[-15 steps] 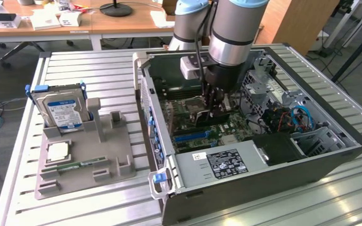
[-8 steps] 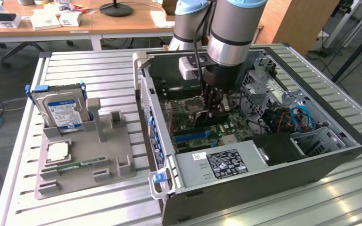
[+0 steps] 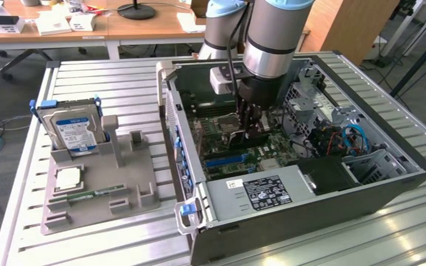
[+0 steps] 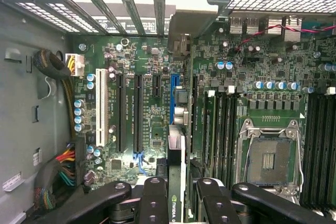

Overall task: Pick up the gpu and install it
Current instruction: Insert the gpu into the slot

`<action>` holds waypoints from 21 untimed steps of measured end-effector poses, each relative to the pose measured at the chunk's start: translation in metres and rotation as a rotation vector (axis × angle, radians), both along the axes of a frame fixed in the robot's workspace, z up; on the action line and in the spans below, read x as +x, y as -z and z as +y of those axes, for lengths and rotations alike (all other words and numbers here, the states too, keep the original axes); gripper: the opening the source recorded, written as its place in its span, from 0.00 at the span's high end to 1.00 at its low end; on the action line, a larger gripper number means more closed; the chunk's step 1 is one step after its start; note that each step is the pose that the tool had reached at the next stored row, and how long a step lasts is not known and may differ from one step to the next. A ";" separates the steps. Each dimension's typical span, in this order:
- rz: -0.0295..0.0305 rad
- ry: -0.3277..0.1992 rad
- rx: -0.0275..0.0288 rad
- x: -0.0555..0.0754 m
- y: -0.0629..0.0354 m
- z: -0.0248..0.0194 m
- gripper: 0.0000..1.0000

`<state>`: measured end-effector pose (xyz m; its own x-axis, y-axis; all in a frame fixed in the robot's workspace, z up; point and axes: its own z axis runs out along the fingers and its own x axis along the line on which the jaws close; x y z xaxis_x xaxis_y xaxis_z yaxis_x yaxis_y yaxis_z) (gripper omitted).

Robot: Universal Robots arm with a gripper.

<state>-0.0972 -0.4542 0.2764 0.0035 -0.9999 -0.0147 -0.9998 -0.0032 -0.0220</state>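
At the exterior view's left, a slatted metal bench [image 3: 109,77] carries a grey parts holder [image 3: 124,183]. A silver hard drive [image 3: 71,130] with a blue label stands upright at the holder's far end. A slim green memory stick [image 3: 87,195] stands on its long edge at its near end.

To the right of the holder lies an open computer case [image 3: 309,221], its green motherboard [image 3: 213,133] facing up. The robot arm [image 3: 268,39] reaches straight down into the middle of the case. Its pincer [image 3: 254,123] is closed partway, both fingers pressed on the flat faces of the gpu [image 3: 252,139].

The gpu is a thin dark card, held upright on edge just above the board. In the wrist view it is seen edge-on, in line with a blue expansion slot [image 4: 174,95]. Whether its lower edge touches the slot cannot be told.

The card looks light and stiff, but thin and fragile. It is best gripped on its flat faces near the upper edge, away from the contacts, and kept upright so it does not twist.

At the exterior view's far right, inside the case, sit blue cables [image 3: 354,136].
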 end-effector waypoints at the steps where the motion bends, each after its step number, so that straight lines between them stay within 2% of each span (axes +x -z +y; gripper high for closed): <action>1: -0.0002 0.000 0.0004 0.000 0.0005 0.0000 0.74; 21: 0.0000 0.000 0.0000 -0.004 0.0028 -0.0010 0.74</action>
<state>-0.1017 -0.4552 0.2736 0.0034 -0.9999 -0.0147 -0.9998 -0.0031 -0.0220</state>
